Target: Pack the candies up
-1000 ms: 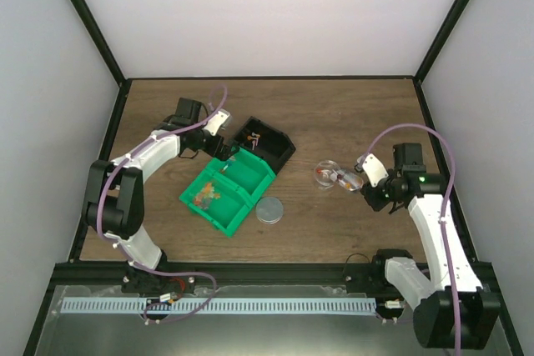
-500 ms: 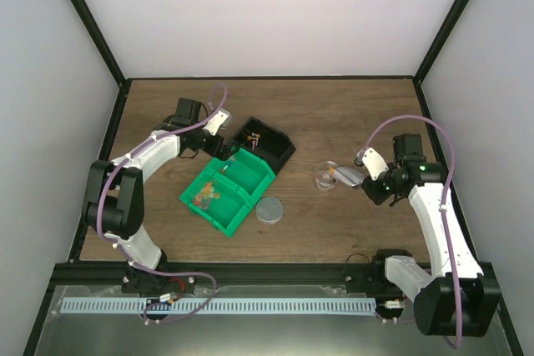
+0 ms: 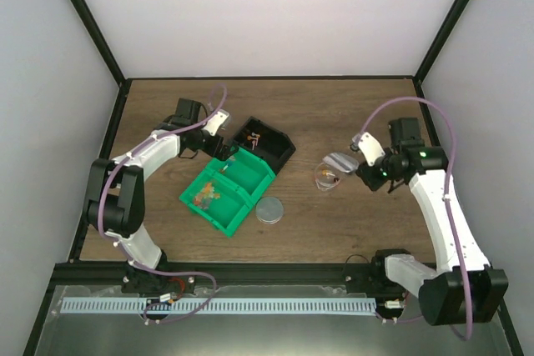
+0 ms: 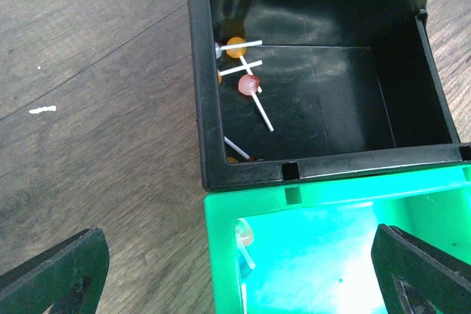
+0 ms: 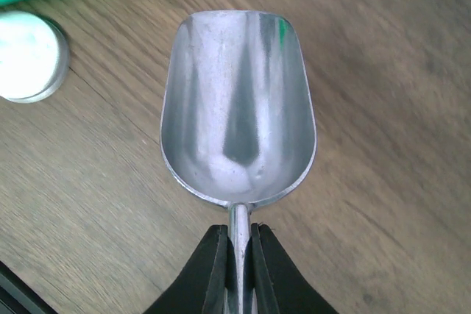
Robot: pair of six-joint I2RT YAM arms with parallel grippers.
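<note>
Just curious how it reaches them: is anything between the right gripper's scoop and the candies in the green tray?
Yes, the clear jar. The right gripper holds the empty scoop; between it and the candies in the green tray lie the clear jar and then bare table, with the flat grey lid off to the near side.

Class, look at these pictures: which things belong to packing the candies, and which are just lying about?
Belong to the job:
candies
silver scoop, empty, clamped in the right gripper
clear jar
green tray
black box

Lying about, probably:
round grey lid, apart from the jar
white fleck on the table
</note>
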